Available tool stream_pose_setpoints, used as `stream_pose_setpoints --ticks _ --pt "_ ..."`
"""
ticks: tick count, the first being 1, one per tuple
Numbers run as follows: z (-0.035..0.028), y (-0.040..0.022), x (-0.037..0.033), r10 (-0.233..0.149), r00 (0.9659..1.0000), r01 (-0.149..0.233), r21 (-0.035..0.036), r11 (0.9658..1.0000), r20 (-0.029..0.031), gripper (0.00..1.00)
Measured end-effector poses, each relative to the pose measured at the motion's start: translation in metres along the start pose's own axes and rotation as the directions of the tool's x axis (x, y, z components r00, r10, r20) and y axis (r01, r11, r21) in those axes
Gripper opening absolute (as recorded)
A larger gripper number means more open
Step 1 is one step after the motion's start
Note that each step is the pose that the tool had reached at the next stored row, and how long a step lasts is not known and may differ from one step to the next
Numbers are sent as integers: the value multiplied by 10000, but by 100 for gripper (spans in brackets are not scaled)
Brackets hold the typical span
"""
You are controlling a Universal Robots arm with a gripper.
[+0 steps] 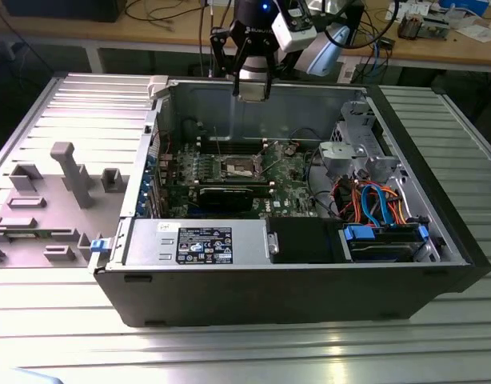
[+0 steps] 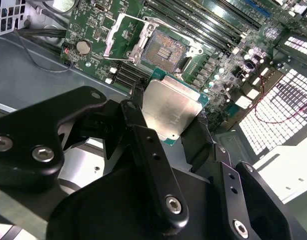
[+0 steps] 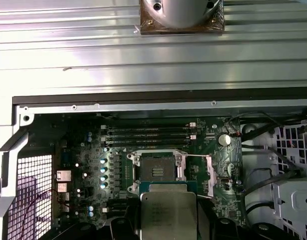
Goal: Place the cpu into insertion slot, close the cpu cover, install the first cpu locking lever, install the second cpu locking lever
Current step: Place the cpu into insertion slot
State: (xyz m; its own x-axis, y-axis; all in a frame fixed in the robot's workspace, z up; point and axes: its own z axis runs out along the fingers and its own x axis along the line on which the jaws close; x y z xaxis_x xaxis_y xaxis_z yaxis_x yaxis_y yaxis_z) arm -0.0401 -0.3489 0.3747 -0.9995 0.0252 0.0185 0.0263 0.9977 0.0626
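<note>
My gripper (image 2: 171,107) is shut on the cpu (image 2: 168,105), a flat square chip with a silvery top, held by its edges between the two black fingers (image 2: 137,107). In the exterior view the gripper (image 1: 253,94) hangs high above the open computer case, over its back wall. The insertion slot (image 2: 163,50) lies bare on the green motherboard, its dark contact field uncovered. It also shows in the first wrist view, where the insertion slot (image 3: 157,170) sits just beyond the held cpu (image 3: 167,215). The cpu cover (image 2: 111,40) stands swung open beside the slot.
Long black memory slots (image 3: 148,135) run beside the socket. A black graphics card (image 1: 229,194) lies across the board's near side. A grey drive cage (image 1: 353,148) and coloured cables (image 1: 373,204) fill the case's right part in the exterior view. A grey fixture plate (image 1: 61,184) lies left of the case.
</note>
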Motion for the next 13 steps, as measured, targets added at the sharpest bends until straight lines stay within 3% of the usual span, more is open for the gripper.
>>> stream_pose_setpoints --ticks 13 --pt "29 -2 1 0 10000 0 0 10000 0 55"
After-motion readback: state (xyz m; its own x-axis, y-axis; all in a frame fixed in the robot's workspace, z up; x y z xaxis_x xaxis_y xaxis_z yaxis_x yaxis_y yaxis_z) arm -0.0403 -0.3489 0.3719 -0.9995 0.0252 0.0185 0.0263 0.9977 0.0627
